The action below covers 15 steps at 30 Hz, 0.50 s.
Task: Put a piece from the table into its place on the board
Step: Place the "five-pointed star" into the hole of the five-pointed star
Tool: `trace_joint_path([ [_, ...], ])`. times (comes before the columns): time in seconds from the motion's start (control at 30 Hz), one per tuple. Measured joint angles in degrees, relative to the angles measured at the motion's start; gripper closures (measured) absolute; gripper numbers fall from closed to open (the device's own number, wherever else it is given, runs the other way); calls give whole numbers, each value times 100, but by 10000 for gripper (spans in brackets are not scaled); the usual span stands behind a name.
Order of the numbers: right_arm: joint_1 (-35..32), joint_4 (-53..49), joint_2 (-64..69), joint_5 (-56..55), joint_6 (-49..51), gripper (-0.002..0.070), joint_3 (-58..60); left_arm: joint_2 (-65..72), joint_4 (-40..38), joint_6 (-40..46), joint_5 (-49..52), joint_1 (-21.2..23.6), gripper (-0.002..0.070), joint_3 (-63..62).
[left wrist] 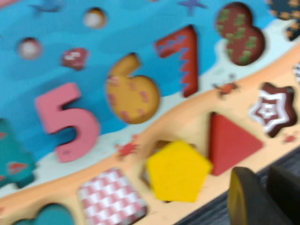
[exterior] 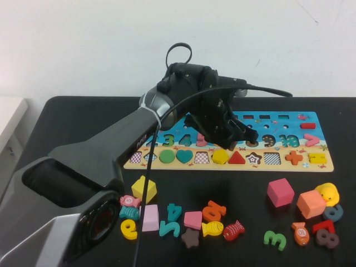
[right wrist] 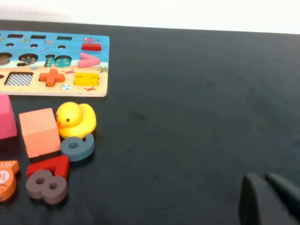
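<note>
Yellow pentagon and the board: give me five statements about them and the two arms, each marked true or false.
1. The yellow pentagon lies askew over its slot on the board. True.
2. The red triangle sits beside the pentagon. True.
3. The left gripper is parked at the table edge. False: it hangs over the board.
4. The pink 5 lies loose on the table. False: it is on the board.
5. The right gripper is above the board. False: it is over bare black table.
</note>
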Motion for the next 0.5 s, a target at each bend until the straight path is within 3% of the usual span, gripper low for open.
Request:
trace_joint_path([
  [0.13, 0, 0, 0, 0, 0, 657, 0, 52, -231, 50, -57, 0, 662, -4],
  [0.5, 0, 0, 0, 0, 0, 657, 0, 416, -293, 90, -203, -13, 675, -13],
])
